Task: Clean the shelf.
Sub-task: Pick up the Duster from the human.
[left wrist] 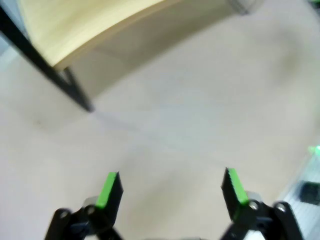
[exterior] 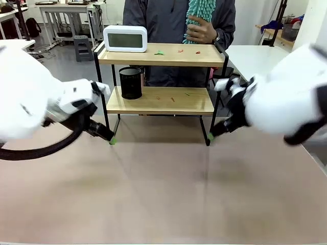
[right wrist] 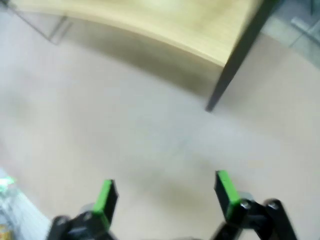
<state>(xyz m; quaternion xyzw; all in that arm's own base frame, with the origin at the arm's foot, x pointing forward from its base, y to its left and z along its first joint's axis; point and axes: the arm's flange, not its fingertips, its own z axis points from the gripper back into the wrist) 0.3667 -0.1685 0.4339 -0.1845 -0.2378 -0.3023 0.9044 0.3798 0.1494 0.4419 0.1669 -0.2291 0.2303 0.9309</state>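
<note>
I see left gripper (left wrist: 170, 182) jaws wide, empty, over tabletop (left wrist: 200, 115); right gripper (right wrist: 164, 192) same. Each by a front leg of shelf (exterior: 148, 106). Clock (exterior: 125, 38), scraps (exterior: 160, 52) on top board; person's hand (exterior: 202, 31) holds teal duster (exterior: 200, 13).

Bright, even overhead light, no glare. In the front view the shelf (exterior: 161, 55) is sharp, but the left arm (exterior: 30, 102) at 9 o'clock and the right arm (exterior: 286, 99) at 3 o'clock smear into white blur. A soft shadow lies under it on the bench (exterior: 163, 189). Both wrist views are blurred throughout, boards bowed by distortion.
</note>
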